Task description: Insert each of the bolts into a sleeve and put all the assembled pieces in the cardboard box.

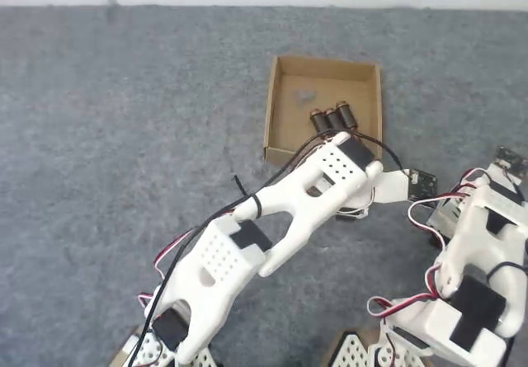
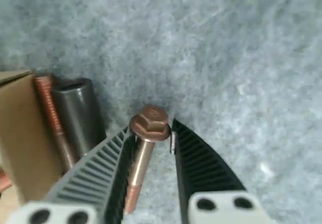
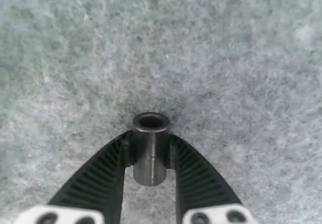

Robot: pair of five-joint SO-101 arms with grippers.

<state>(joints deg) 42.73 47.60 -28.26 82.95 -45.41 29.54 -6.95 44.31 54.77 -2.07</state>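
Fingers of the left gripper: nearly closed, gripping one bolt. The bolt's hexagonal flanged head sits between the fingertips. Its copper-coloured threaded shaft runs back along the inner face of the pale finger. A thin strip of desk shows between the shaft and the black finger, so the hold appears to be at the head, though contact there cannot be confirmed.

Fingers of the right gripper: nearly closed, clamping one sleeve on both sides. The sleeve is a short, dark metal tube with a smooth wall. Its open bore faces away from the wrist, above the grey, felt-like desk.

Loose parts, left wrist view: a second bolt lies against the outer wall of the cardboard box. A second sleeve, dark and hollow, lies just beside that bolt on the side away from the box.

High view: the cardboard box sits open-topped on the desk. Three assembled pieces lie side by side inside it, near its right wall. Each is a dark sleeve with a copper head at one end. The left arm extends to the near wall of the box. The right arm stands well to the right of the box.
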